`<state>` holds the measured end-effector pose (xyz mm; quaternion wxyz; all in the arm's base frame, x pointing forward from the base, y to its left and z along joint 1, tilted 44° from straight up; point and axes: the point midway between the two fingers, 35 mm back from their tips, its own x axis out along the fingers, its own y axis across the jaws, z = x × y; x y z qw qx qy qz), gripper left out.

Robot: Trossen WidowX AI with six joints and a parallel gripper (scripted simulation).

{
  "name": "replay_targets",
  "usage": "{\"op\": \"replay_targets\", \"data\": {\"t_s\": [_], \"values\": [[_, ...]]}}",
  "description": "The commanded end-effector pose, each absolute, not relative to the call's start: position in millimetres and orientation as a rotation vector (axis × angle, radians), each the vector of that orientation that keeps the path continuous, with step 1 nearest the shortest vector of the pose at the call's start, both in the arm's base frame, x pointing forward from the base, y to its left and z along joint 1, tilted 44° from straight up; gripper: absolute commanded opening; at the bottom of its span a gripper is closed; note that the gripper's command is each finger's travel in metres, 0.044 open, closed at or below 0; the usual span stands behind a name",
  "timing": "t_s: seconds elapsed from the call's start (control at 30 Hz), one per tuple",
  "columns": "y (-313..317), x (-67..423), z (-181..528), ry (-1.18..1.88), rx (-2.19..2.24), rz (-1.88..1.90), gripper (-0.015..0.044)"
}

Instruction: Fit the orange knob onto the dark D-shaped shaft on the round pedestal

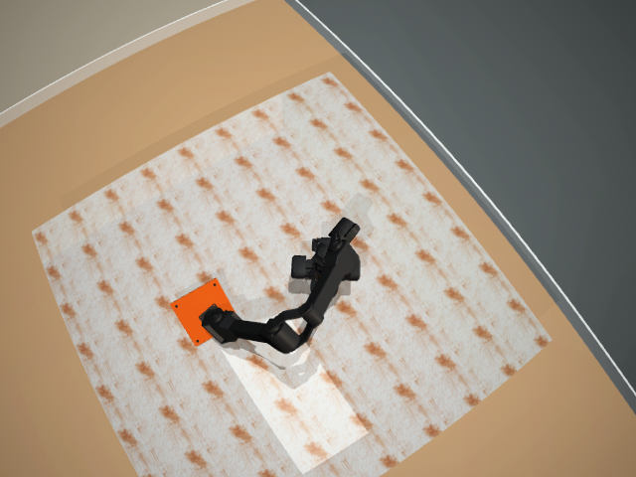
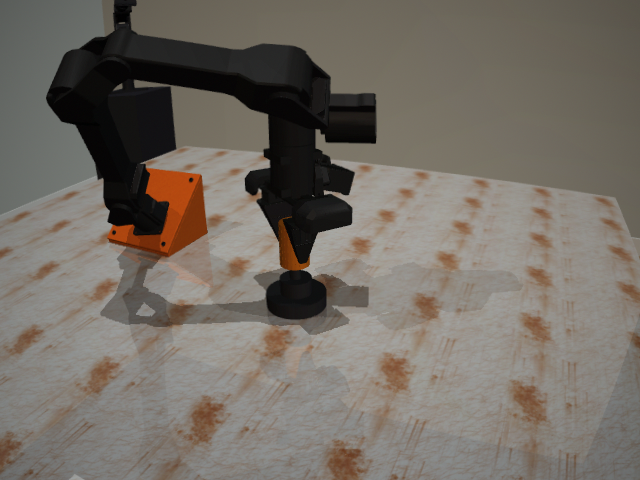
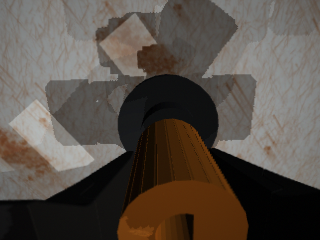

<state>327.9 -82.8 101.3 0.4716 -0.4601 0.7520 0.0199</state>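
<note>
My gripper [image 2: 294,248] [image 3: 171,157] points straight down and is shut on the orange knob [image 2: 287,251] [image 3: 175,165], an upright cylinder. The knob's lower end sits right on top of the dark shaft [image 2: 296,275], whose short stub shows between the knob and the round black pedestal [image 2: 296,299] [image 3: 135,115]. In the wrist view the knob lines up over the pedestal's middle and hides the shaft. In the overhead view the arm [image 1: 328,266] covers the knob and pedestal.
The arm's base sits on an orange wedge mount [image 2: 178,206] [image 1: 192,302] to the left of the pedestal. The marbled table top [image 2: 465,310] [image 1: 205,179] spreads on all sides; its edges are far off.
</note>
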Motion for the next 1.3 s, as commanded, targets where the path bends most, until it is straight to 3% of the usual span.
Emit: {"op": "replay_targets", "data": {"t_s": [0.0, 1.27], "values": [[-82.0, 333.2, 104.0, 1.850, -1.200, 0.146, 0.0000], [-85.3, 327.4, 99.3, 1.850, -1.202, 0.148, 0.0000]]}}
